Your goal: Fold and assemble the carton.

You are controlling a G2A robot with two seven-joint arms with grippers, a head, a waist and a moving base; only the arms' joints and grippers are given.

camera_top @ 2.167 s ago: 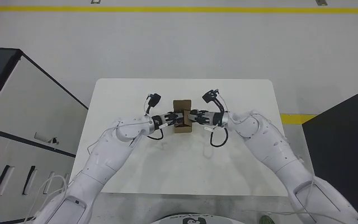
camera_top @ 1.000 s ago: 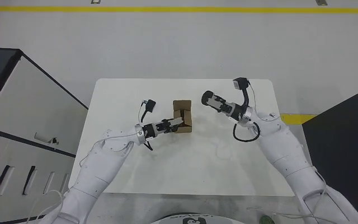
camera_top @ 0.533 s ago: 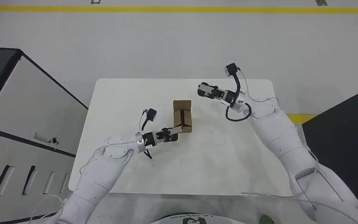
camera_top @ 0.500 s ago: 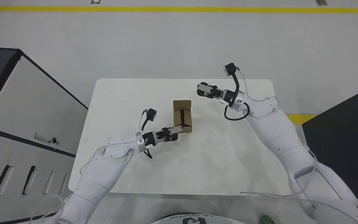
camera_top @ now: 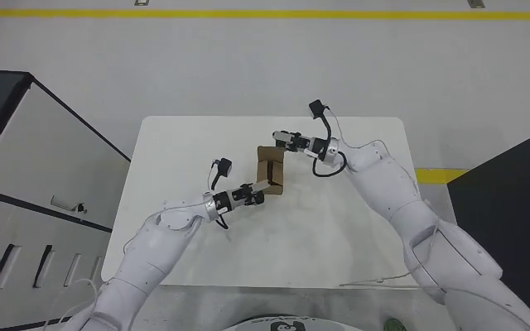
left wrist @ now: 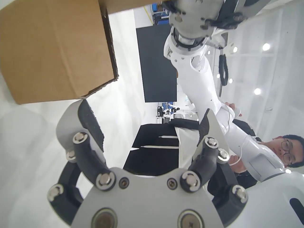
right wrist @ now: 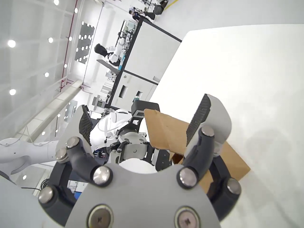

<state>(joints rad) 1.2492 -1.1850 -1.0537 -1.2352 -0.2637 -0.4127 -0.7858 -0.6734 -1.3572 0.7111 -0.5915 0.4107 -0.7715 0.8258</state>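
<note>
A small brown carton [camera_top: 271, 170] stands near the middle of the white table [camera_top: 348, 240], with a flap raised at its far end. My left gripper [camera_top: 257, 195] is open at the carton's near left corner. In the left wrist view the carton [left wrist: 54, 48] lies just beyond one fingertip [left wrist: 83, 110], not between the fingers. My right gripper [camera_top: 278, 138] is open just over the carton's far edge. In the right wrist view the carton's flap [right wrist: 163, 129] sits partly behind one finger [right wrist: 201, 112], and the left gripper [right wrist: 133, 150] shows beyond it.
A grey cabinet [camera_top: 41, 165] stands off the table's left side and a black unit [camera_top: 497, 207] off its right side. The table has bare white surface in front of the carton and to both sides.
My right arm has swung in from the table's right side to the carton's far edge. The left gripper has let go of the carton, dropped back toward me, and now rests at its near corner.
</note>
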